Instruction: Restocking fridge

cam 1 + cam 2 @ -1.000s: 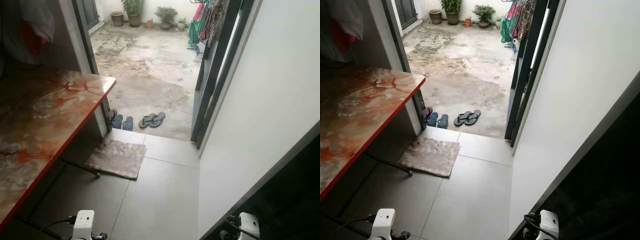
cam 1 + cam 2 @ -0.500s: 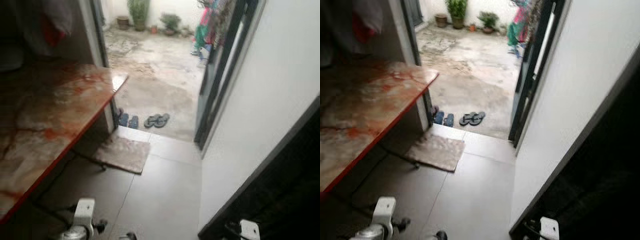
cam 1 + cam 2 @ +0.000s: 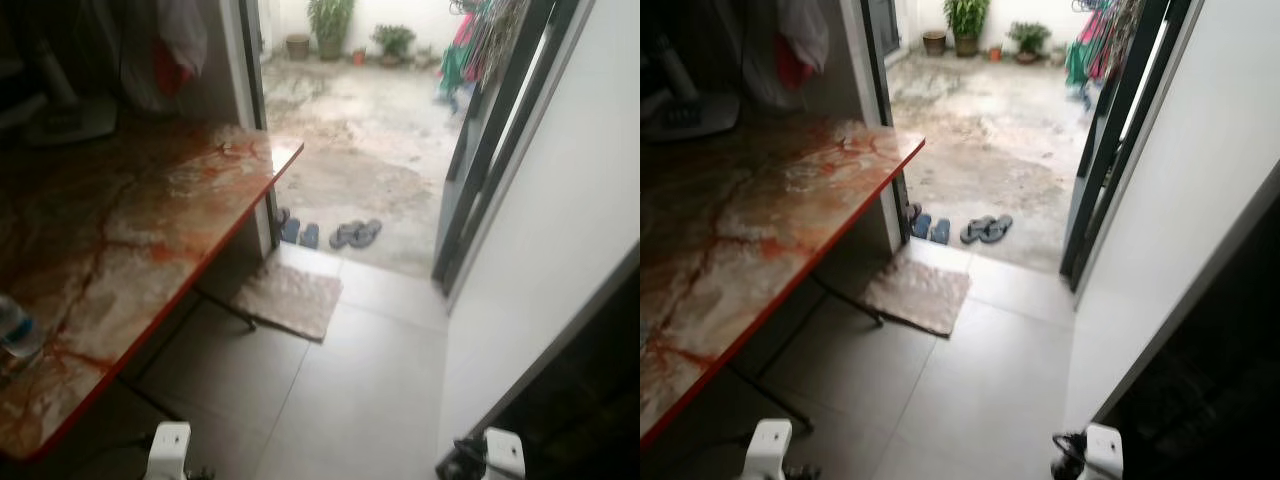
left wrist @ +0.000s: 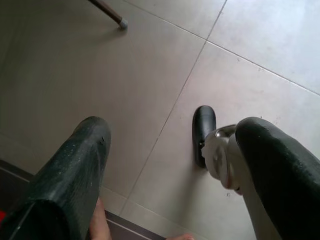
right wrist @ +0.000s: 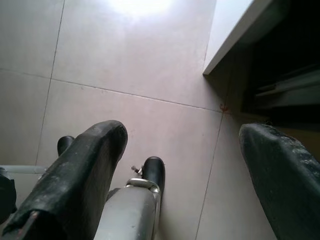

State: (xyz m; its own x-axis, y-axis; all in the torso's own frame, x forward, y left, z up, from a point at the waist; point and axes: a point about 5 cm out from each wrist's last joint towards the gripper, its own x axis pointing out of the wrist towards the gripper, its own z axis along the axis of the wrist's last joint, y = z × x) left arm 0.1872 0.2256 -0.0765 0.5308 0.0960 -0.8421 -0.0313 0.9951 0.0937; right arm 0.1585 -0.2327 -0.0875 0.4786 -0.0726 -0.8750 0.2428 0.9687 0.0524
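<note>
A clear plastic bottle (image 3: 15, 335) stands at the near left edge of the orange marble table (image 3: 150, 230). To the right rises a white panel (image 3: 560, 220) with a dark opening (image 3: 590, 400) below it; I cannot tell what is inside. Both arms hang low, their white wrist mounts at the bottom of the head view. My left gripper (image 4: 172, 132) is open over the grey floor tiles with nothing in it. Open and holding nothing as well, my right gripper (image 5: 182, 135) hangs near the corner of the white panel (image 5: 225, 35).
A brown doormat (image 3: 290, 298) lies before the open doorway, with slippers (image 3: 355, 233) just outside on the concrete yard. A dark door frame (image 3: 480, 170) stands right of the doorway. A table leg (image 4: 120, 21) reaches the floor near my left foot (image 4: 204, 132).
The camera has swung left: the table takes up more of the picture and the bottle has come into view. Both arms still hang low.
</note>
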